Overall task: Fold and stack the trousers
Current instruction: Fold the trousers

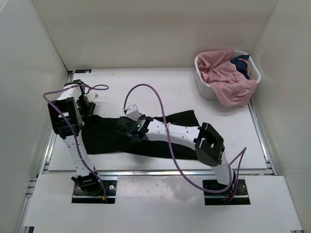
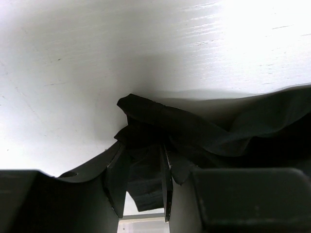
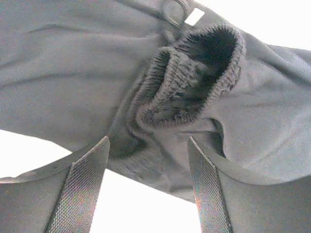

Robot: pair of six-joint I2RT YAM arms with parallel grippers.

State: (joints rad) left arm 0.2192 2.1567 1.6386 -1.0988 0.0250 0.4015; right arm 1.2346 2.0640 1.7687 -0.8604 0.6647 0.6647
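The black trousers lie spread across the middle of the table, running left to right. At their left end, my left gripper is shut on a bunch of the black cloth, which fills the gap between its fingers. My right arm reaches left across the trousers. Its gripper is open just above the gathered elastic waistband, and the fingers stand wide apart with the fabric beyond them, not pinched. A white label shows near the waistband.
A white basket stands at the back right with a pink garment hanging over its rim and a dark blue garment inside. White walls close in the table on the left, back and right. Purple cables loop over both arms.
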